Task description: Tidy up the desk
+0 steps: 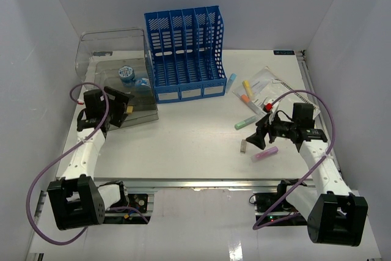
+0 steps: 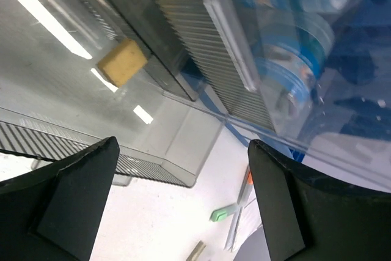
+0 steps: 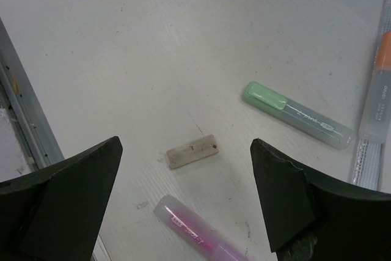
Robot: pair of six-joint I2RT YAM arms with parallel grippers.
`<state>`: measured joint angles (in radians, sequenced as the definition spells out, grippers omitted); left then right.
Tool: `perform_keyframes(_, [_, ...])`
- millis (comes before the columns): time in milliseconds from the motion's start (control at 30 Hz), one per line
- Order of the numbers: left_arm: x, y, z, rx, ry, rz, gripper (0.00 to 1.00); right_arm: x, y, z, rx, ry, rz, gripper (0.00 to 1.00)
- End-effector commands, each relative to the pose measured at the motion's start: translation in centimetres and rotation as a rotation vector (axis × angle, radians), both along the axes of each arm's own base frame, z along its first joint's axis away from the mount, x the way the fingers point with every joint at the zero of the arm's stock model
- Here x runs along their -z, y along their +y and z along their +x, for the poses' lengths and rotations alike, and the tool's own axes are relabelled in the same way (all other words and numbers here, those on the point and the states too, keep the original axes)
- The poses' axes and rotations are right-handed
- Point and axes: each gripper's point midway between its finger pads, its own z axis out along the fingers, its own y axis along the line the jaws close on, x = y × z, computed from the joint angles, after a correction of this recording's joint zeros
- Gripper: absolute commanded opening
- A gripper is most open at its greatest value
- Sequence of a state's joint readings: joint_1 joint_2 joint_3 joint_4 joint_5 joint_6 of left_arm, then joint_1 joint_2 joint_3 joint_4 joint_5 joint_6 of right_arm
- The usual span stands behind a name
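Clear box point(image 2: 153, 169), yellow block point(image 2: 122, 60) inside; pincer point(image 2: 183, 145) spread.

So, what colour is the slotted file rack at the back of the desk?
The file rack is blue all over; the top external view shows it best.

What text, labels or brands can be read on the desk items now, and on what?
Nothing is legible.
Print on the green highlighter: too small.
Print on the orange highlighter: blurred.
Print on the pink highlighter: too small.
White label cards on the blue file rack: look blank.
Label on the blue roll in the clear box: blurred.
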<state>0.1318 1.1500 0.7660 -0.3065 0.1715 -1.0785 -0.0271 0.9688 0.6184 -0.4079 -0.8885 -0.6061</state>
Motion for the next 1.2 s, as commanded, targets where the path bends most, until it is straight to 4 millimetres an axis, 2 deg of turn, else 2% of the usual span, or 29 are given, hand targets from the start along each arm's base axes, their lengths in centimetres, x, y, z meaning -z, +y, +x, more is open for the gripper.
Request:
perform_keyframes(0, [-8.5,-1.5,-0.2,0.198,-0.326,0.153,0.98,-0.1,-0.7,0.3,0.012,0.039,-0.072,0.94])
perform_keyframes(33, [-9.3,-2.4,-0.8,0.259,-0.384,0.166,0.98,0.6,-1.4,0.4,0.043,0.072,-0.120,0.95])
perform_keyframes(100, [-10.2,-3.4,-2.0,0.330,-0.468,0.193,0.98,0.6,-2.4,1.2,0.097,0.093,-0.179,0.98])
perform_keyframes(167, [-10.6,-4.5,-3.8,0.381,-0.537,0.193,0.98,0.6,-1.3,0.4,0.056,0.143,-0.194,0.99])
perform_keyframes(300, [-9.8,-5.2,-6.8,0.401,-0.580,0.204,0.98,2.9,0.7,-1.0,0.041,0.210,-0.352,0.99])
perform_keyframes(400, [-8.8,-5.6,-8.6,0.416,-0.585,0.209,0.98,4.3,2.0,-2.0,0.009,0.235,-0.396,0.99])
perform_keyframes(467, [-8.1,-5.9,-9.6,0.433,-0.581,0.205,0.98,5.3,2.0,-1.6,0.039,0.260,-0.434,1.00])
perform_keyframes(533, [-8.1,-6.3,-10.5,0.456,-0.596,0.206,0.98,6.0,1.9,-1.5,0.054,0.284,-0.464,0.96])
perform_keyframes(733, [-6.7,-6.7,-12.0,0.475,-0.581,0.202,0.98,7.5,1.5,-1.1,0.083,0.344,-0.545,0.88])
perform_keyframes(900, [-5.9,-6.8,-12.6,0.476,-0.566,0.194,0.98,9.2,2.1,-2.2,0.049,0.457,-0.604,0.78])
perform_keyframes(1167, [-5.9,-7.0,-12.9,0.480,-0.566,0.184,0.98,10.7,2.8,-1.6,0.045,0.475,-0.633,0.75])
